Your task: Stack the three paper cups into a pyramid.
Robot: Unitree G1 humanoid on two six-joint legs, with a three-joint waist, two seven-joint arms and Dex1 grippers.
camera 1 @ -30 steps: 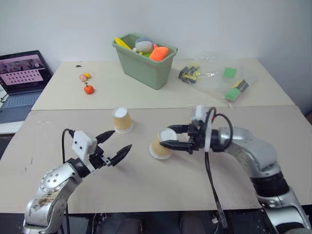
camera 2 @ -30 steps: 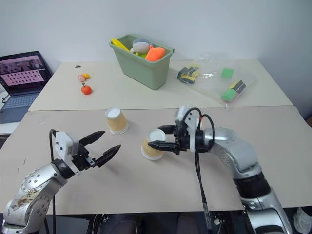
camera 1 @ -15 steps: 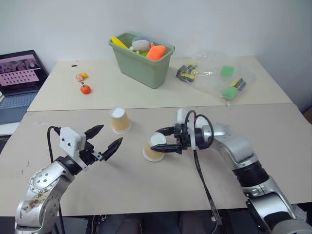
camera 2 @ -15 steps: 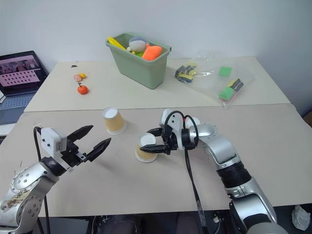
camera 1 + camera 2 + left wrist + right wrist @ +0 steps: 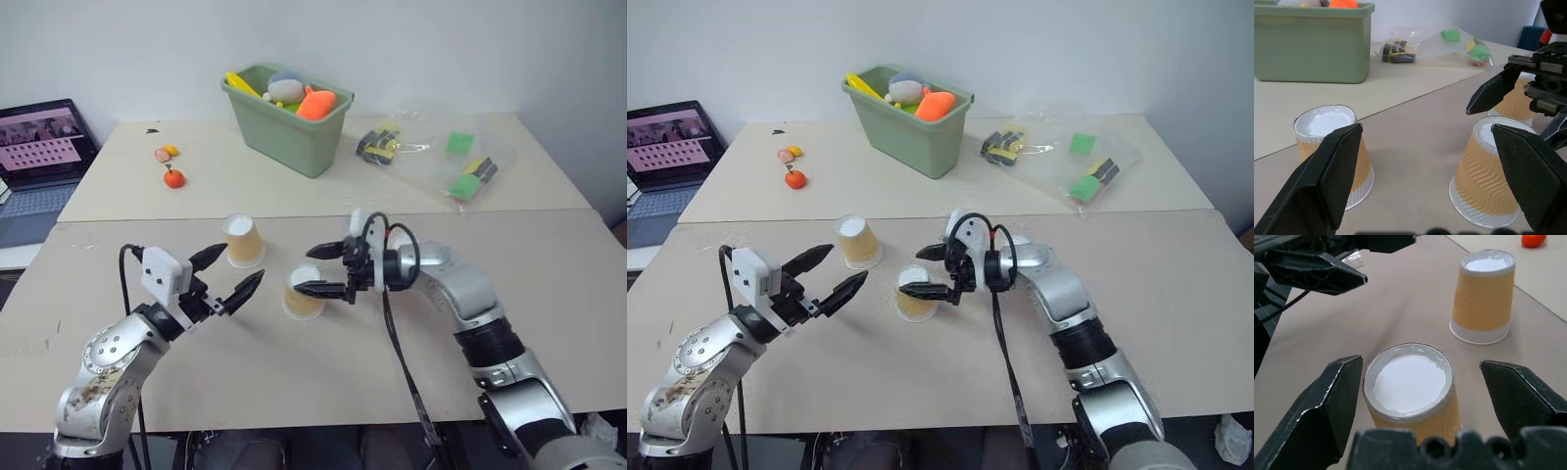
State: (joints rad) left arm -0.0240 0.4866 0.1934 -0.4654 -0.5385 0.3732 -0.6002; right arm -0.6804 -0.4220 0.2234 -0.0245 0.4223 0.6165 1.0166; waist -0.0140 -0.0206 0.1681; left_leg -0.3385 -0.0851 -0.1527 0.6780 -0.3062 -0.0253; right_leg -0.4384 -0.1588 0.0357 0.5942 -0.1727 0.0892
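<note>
From the head camera, the right gripper point(image 5: 321, 269) has its two black fingers spread wide, one on each side of an upside-down paper cup point(image 5: 303, 293) standing on the tan table point(image 5: 294, 362), with neither finger pressing it. A second cup point(image 5: 243, 241), also upside down, stands just beyond and to the left of that gripper. The left gripper point(image 5: 235, 274) hangs open too, holding nothing, a little to the left of the first cup.

In the left wrist view, its open fingers point(image 5: 1327, 181) frame both cups, and a third cup point(image 5: 1515, 100) peeks out behind the right gripper (mostly hidden). A green bin point(image 5: 1310, 41) sits far behind.

In the right wrist view, the fingers point(image 5: 1327, 406) stand apart around the near cup point(image 5: 1410, 387).
</note>
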